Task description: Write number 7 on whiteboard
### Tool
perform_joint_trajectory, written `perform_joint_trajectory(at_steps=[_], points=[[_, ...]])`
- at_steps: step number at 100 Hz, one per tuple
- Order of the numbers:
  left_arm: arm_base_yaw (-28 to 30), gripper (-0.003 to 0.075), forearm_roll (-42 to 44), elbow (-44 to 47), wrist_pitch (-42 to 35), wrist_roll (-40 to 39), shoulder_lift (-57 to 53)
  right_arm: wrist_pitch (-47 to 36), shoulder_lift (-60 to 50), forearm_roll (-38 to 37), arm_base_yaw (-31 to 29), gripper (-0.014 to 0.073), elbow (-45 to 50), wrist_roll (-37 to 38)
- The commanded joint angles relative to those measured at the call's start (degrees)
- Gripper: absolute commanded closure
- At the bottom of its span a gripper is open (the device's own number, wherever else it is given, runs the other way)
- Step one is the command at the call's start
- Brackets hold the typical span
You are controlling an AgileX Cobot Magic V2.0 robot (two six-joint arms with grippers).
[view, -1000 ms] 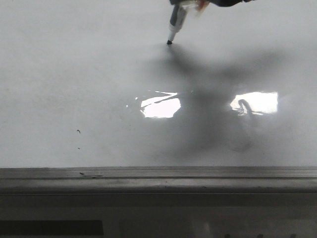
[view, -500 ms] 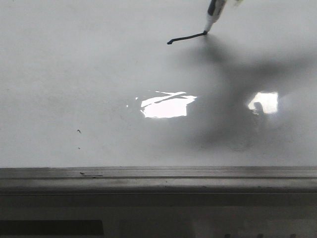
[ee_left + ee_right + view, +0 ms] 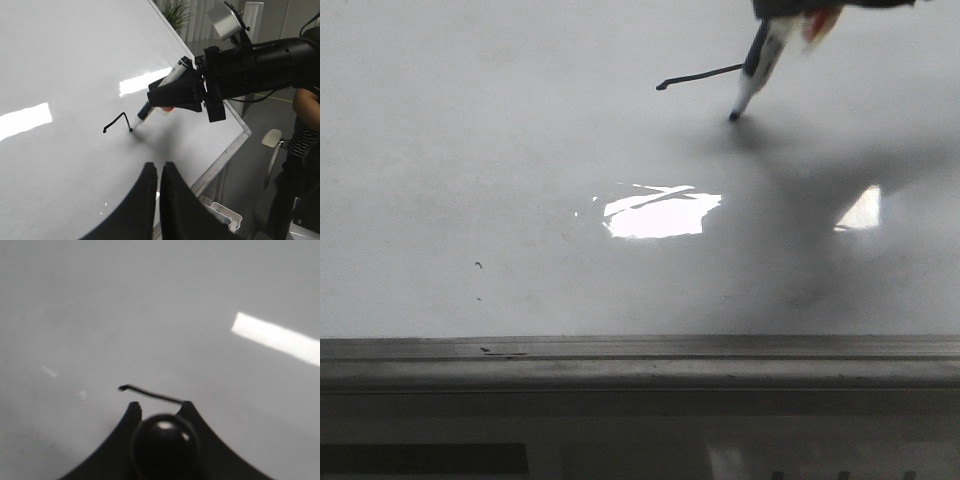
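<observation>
Board: the whiteboard (image 3: 500, 150) lies flat and fills the front view, a glossy white sheet with faint grey smudges and two bright window reflections; it gives the pen a smooth, hard face to slide on.
Rail: a dull grey metal edge rail (image 3: 640, 352) runs along the board's 6 o'clock side; it looks like a plain straight extrusion.
Right arm: black, tubular, reaching in over the board's right edge; its right gripper (image 3: 172, 95) is clenched on the marker, with the jaws set around the barrel so the pen leans steeply, tip down.
Left gripper: the left gripper (image 3: 159, 172) hangs over the board's near part, well apart from the writing, its two black tapered fingers almost meeting with nothing between them. It seems parked out of the way.
Marker: the marker (image 3: 758, 68) is a slim white barrel with a dark band and a black tip, and the tip is on or just above the surface, which I cannot tell.
7: the 7 (image 3: 698, 76) sits toward 12 o'clock on the board, right of centre. Only its top bar shows plainly in the front view: thin, black, slightly rising, hooked at its 9 o'clock end. From the left wrist a short stem start drops from the bar's other end to the tip.
Progress: the long slanted stem looks barely begun.
</observation>
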Motion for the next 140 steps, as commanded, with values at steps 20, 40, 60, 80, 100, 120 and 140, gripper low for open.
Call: perform_joint_trajectory(at_steps=[20, 40, 60, 80, 100, 120, 140], points=[[-0.07, 0.0741, -1.62, -1.48, 0.63, -0.59, 0.4, -0.52, -0.21, 10.6, 5.52, 0.0639, 4.27, -4.21], [-0.07, 0.0741, -1.62, -1.48, 0.63, -0.59, 0.4, 0.36, -1.07, 10.15, 6.12, 0.0639, 2.55, -6.11], [-0.07, 0.0741, -1.62, -1.48, 0.66, -0.59, 0.4, 8.43, -7.12, 10.0, 10.8, 0.0639, -6.23, -15.85], [-0.07, 0.0702, -1.62, -1.48, 0.66, -0.59, 0.4, 6.29, -8.48, 10.0, 12.56, 0.0639, -11.18, -20.35], [-0.07, 0.0376, -1.62, -2.59, 4.19, -0.64, 3.72, 6.15, -7.99, 10.54, 12.56, 0.0639, -11.47, -20.99], [-0.07, 0.0344, 0.62, -7.15, 12.08, 2.9, 13.61, 9.32, -6.87, 10.54, 12.56, 0.0641, -11.47, -20.99], [-0.29, 0.0344, 0.25, -11.75, 15.21, 9.3, 20.99, 12.16, -5.96, 10.54, 12.56, 0.0665, -9.03, -20.99]])
